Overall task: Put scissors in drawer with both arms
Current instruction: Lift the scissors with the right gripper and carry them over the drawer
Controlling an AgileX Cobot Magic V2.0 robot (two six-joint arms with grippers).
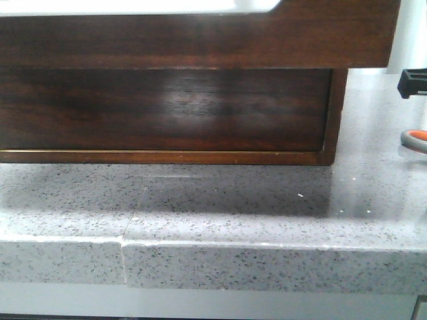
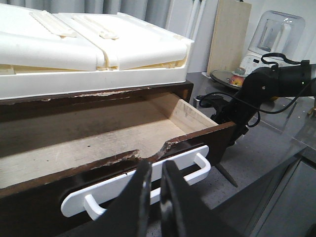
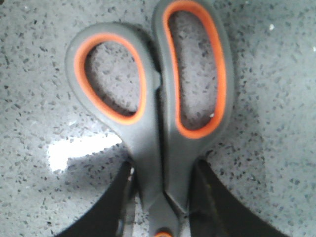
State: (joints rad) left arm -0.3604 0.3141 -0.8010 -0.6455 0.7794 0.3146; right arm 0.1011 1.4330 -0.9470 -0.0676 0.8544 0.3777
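The drawer is pulled out toward me; its dark-brown glossy front fills the top of the front view. In the left wrist view its front carries a white handle, and its bare wood inside shows nothing. My left gripper is in front of that handle, fingers almost together, nothing between them. The scissors, grey with orange-lined loops, lie on the speckled counter. My right gripper is shut on their neck. One loop and part of the right gripper show at the far right.
A white plastic box sits on the cabinet above the drawer. A wooden board, a blender and a bowl stand behind the right arm. The counter's front edge runs across below the drawer.
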